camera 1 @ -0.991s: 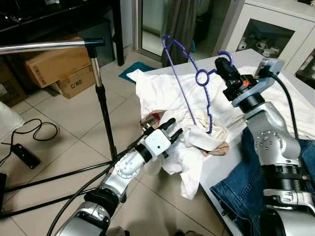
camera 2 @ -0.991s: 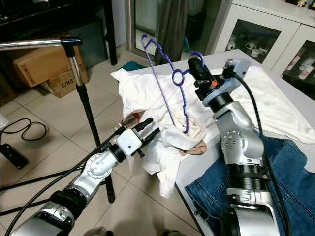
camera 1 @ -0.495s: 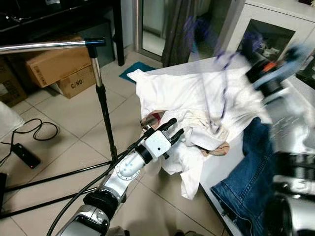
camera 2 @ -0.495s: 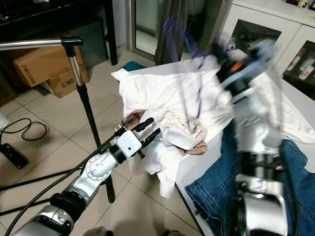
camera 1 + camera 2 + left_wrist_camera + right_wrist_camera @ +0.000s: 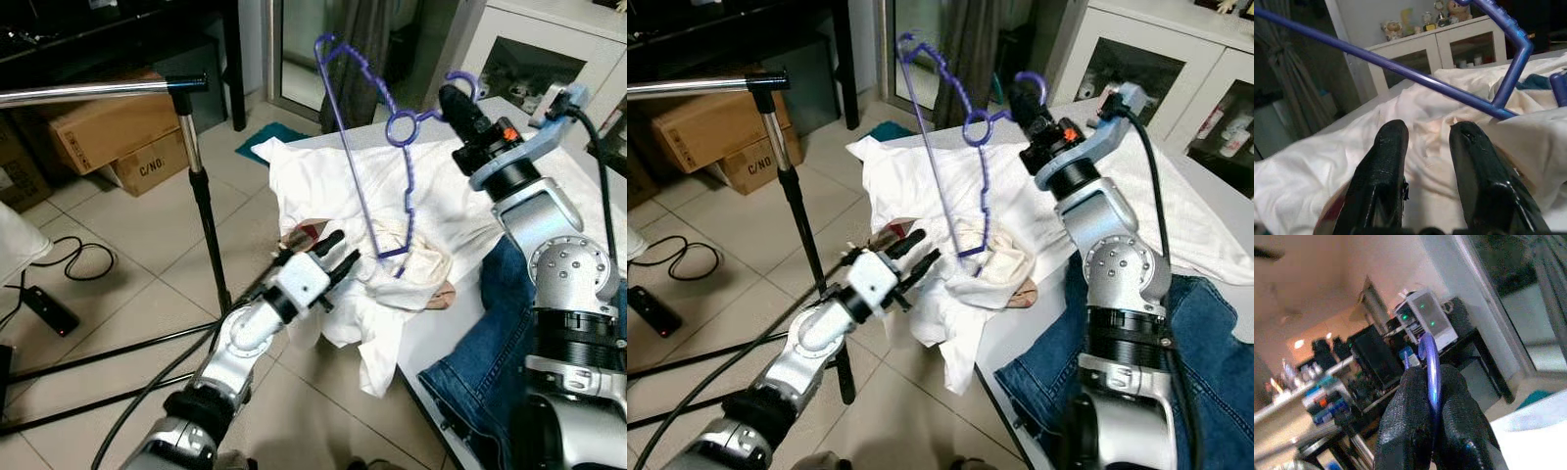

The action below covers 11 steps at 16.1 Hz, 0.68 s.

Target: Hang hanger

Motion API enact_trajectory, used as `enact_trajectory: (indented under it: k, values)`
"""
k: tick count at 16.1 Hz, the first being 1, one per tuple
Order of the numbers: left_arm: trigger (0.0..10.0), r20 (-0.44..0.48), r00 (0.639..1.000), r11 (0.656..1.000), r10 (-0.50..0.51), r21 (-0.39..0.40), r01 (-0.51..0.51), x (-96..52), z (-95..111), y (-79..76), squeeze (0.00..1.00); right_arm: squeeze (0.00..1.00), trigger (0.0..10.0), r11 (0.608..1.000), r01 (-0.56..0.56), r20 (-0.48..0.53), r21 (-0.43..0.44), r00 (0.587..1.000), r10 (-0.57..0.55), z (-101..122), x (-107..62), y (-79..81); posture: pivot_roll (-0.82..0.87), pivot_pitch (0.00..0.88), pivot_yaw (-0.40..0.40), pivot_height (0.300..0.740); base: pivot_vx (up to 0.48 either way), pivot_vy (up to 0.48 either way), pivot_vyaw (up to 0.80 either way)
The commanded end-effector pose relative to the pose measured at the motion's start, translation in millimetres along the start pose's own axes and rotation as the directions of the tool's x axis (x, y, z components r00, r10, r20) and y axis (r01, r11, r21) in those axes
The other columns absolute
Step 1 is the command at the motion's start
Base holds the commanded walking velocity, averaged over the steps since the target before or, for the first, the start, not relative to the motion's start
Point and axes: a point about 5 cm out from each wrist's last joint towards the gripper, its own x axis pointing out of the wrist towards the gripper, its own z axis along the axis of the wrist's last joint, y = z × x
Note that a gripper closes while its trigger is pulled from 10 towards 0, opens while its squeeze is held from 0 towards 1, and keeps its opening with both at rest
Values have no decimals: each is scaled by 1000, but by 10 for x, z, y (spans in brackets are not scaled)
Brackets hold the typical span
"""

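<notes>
A white-topped table (image 5: 451,323) is spread with a large white cloth (image 5: 333,186), a crumpled cream garment (image 5: 411,269) and blue jeans (image 5: 480,362) at its near corner. To the robot's left a clothes rail (image 5: 98,91) is carried on a dark upright stand (image 5: 201,191), with cardboard boxes (image 5: 118,132) behind it on the tiled floor.

The purple hanger (image 5: 377,157) is held up above the cloth, well apart from the rail. It is tilted, its lower corner tucked into the cream garment. In the right wrist view the hook (image 5: 1429,364) is seen clamped between the 2 closed fingers of the right gripper (image 5: 453,98).

The left gripper (image 5: 333,257) is poised low beside the table edge, near the cream garment; its 2 fingers (image 5: 1386,171) are parted and nothing is held between them. A bar of the hanger (image 5: 1400,68) crosses just beyond them.

Putting the hanger into the cream garment is judged to be the step in hand. The hanger should be worked into the garment first — a snagged lower corner would drag the garment off. The hook's open side should then be turned toward the rail and lowered over it from above, and release is best delayed until the hook bears on the rail — not before.
</notes>
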Motion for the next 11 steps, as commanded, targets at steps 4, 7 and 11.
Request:
enact_trajectory:
  k: [4, 7, 11]
  values:
    - [10000, 8, 999, 999, -36, -30, 37, -24, 38, -28, 0, 0, 10000, 994, 87, -36, 60, 996, -85, -100, 3, -77, 77, 40, -70, 740, 0, 0, 0]
    - [10000, 9, 999, 998, -44, -41, 44, -11, 52, -53, 0, 0, 10000, 982, 188, -97, 16, 978, -186, -329, -20, -175, 75, 41, -72, 740, 0, 0, 0]
    - [10000, 9, 999, 998, -49, -42, 49, 8, 70, -64, 0, 0, 10000, 887, 355, -97, -297, 912, -398, -509, -90, -392, 74, 45, -72, 740, 0, 0, 0]
